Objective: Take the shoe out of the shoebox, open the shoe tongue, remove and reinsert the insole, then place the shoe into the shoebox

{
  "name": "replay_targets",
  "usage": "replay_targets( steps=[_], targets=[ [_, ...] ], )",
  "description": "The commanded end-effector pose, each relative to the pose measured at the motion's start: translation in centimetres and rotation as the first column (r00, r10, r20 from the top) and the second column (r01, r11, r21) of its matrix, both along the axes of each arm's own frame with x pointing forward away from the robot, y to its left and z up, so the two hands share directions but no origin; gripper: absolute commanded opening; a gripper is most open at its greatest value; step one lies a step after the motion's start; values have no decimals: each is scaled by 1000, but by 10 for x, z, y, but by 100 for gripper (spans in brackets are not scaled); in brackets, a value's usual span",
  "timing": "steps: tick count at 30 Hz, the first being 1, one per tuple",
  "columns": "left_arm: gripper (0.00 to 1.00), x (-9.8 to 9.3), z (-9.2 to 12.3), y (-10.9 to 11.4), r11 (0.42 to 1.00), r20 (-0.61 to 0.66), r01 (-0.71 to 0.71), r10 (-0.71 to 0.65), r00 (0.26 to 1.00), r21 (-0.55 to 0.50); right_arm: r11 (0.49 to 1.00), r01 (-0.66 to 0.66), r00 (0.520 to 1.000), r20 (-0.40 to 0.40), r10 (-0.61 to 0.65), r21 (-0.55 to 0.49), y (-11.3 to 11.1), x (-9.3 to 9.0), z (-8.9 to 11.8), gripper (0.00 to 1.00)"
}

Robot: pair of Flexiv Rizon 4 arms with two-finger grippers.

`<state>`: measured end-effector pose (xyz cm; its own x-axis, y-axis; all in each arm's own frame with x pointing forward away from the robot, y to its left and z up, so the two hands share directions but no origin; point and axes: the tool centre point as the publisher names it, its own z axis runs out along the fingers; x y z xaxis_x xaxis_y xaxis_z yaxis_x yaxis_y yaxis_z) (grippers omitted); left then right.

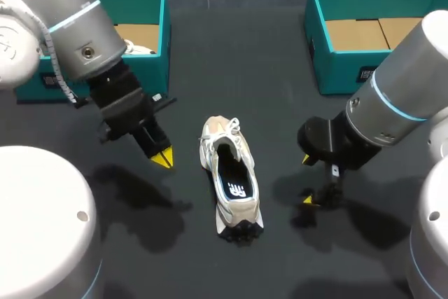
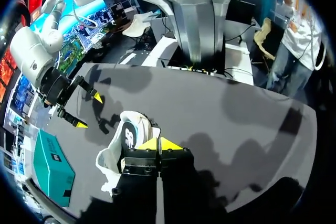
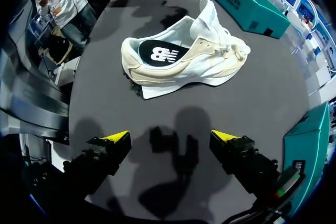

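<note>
The shoe (image 1: pixel 231 176) is out of its box, and we hold both arms off it. Our left gripper (image 1: pixel 162 157) hangs near the shoe's left flank, its yellow tips pressed together on nothing. Our right gripper (image 1: pixel 307 181) hovers near the other flank, fingers spread wide over bare table (image 1: pixel 210 68). Between them the shoe stands upright on its sole, toe away from us and heel nearest. The dark insole (image 3: pixel 160 53) lies flat in the opening, and the tongue (image 3: pixel 210 13) is lifted above loose white laces (image 3: pixel 231 51). Beyond, the left shoebox (image 1: pixel 136 1) and the right shoebox (image 1: pixel 336 71) stand open at the table's far corners.

We judge the risks as follows. The shoe looks light and nothing anchors it, so a one-sided nudge from a finger could slide it or roll it over. The left tips must part before they can pinch tongue or insole; driven in together, they would only shove the shoe toward our right arm. A lace could loop over a fingertip and drag the shoe along. An insole pushed back carelessly could buckle at the heel. With both arms closing on one small target, the wrists could meet. We cannot tell from how the insole lies whether that step is done.
</note>
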<state>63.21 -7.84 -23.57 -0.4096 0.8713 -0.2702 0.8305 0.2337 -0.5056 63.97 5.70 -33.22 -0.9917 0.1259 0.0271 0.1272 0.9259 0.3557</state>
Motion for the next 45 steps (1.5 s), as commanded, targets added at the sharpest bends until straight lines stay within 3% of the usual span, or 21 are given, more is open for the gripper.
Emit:
replay_targets(
  steps=[1, 13, 31, 45],
  targets=[
    [0, 5, 1, -14, 996, 5, 61, -62, 998, 62, 1000, -3, 1000, 3, 3, -4, -14, -4, 12, 100],
    [0, 1, -14, -40, 973, 71, 201, -210, 975, 116, 1000, 4, 1000, 9, -4, 4, -38, 0, 14, 100],
    [0, 6, -54, -94, 898, 85, 368, -397, 914, 242, 1000, 4, 1000, 9, -4, 4, -38, 0, 14, 100],
    [0, 5, -89, -105, 823, 28, 474, -507, 862, 312, 1000, 4, 1000, 9, -4, 4, -38, 0, 14, 100]
  ],
)
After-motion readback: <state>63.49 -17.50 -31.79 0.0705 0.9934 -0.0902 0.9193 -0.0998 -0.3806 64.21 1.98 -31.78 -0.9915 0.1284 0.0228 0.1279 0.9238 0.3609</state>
